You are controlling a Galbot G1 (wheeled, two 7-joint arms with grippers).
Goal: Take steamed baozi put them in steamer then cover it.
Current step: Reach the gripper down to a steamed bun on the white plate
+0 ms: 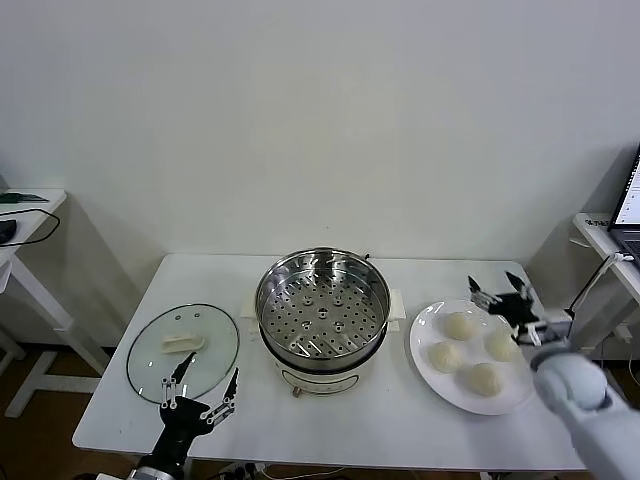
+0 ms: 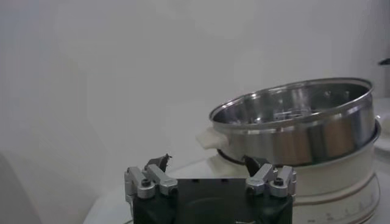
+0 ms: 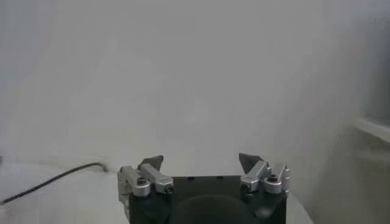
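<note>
Several cream-white steamed baozi lie on a flat white plate at the table's right. The steamer, a shiny steel pot with a perforated tray on a cream base, stands uncovered in the middle; it also shows in the left wrist view. The clear glass lid with a cream handle lies flat at the left. My left gripper is open and empty at the front edge, just in front of the lid. My right gripper is open and empty above the plate's far right rim.
The white table ends close in front of the lid and plate. A desk with a laptop stands at the right, another desk at the left. A cable shows in the right wrist view.
</note>
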